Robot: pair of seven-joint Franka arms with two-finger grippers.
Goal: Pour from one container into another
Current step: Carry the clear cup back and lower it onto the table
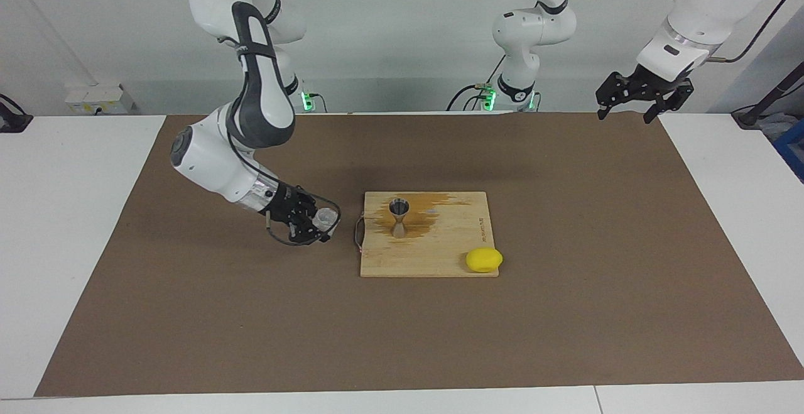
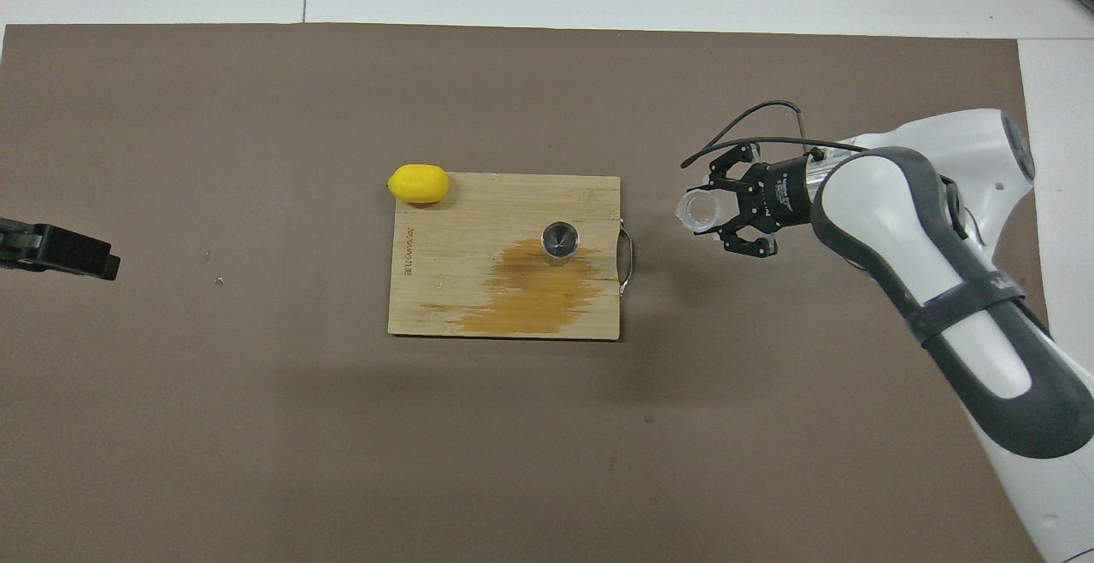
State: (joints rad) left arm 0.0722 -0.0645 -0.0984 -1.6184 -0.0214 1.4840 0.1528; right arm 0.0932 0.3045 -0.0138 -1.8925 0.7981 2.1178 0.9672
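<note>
Over the brown mat [image 1: 188, 313] beside the board's handle end, the right gripper [image 1: 312, 222] holds the glass cup [image 1: 325, 217], fingers clamped on its sides. The cup [image 2: 702, 210] is tipped w/ its mouth toward the board, low over the mat; can't tell from either view whether its base touches down. It looks empty, though clear glass makes that hard to confirm.

Next out: the wooden board [image 1: 433, 257], w/ its wire handle [image 1: 358, 230] at the end toward the right arm. The metal jigger [image 1: 399, 216] stands upright on the board, apart from the cup and clear of the gripper. A dark wet-looking stain [image 2: 534, 290] spreads on the board around and nearer the robots than the jigger [image 2: 561, 243], so some liquid prob. missed or ran over. What's inside the jigger can't be read. A lemon [image 1: 483, 259] lies at the board's corner toward the left arm's end, farther from the robots.

The left gripper [image 1: 642, 95] waits up over the mat's edge by its own base, fingers spread, holding nothing.

Judgement: the pour itself looks done, cup being off to the side. What's left, approx.: set the cup on the mat, let go, pull the arm away.
</note>
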